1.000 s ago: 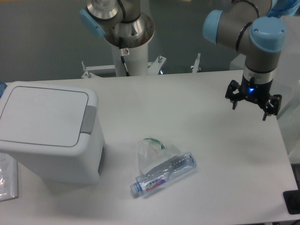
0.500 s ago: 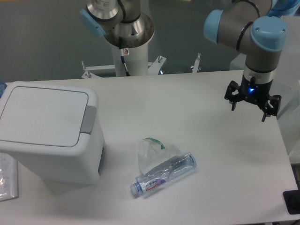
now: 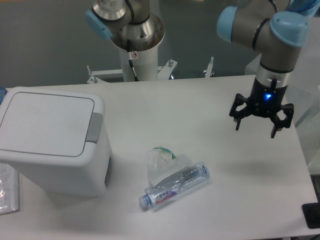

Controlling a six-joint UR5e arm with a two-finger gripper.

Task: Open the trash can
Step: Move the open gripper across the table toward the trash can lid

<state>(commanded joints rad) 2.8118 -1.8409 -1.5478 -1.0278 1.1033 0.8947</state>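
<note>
At the far left of the worktop (image 3: 210, 100) the trash can (image 3: 52, 142) is seen, standing upright with its flat white lid (image 3: 46, 122) lying fully down and flush with the body. The grey push-button tab (image 3: 93, 127) at the lid's right edge is untouched, with nothing resting on or near it. From this it is judged that no part of the opening has been achieved: the lid is shut and the release has not been pressed. Toward the middle, a crumpled clear plastic bag (image 3: 162, 162) and an empty plastic bottle (image 3: 175, 187) lying on its side are found touching one another, well apart from the bin and playing no part in the step at hand. At the far right the tool (image 3: 257, 117) is held in the air above the worktop, its fingers spread and released, with nothing gripped between them. It is well apart from the bin, with the whole width of the worktop between them. What remains is taken to be the entire task: the tool must be carried across to the tab, and the tab pressed so that the lid is let up.
</note>
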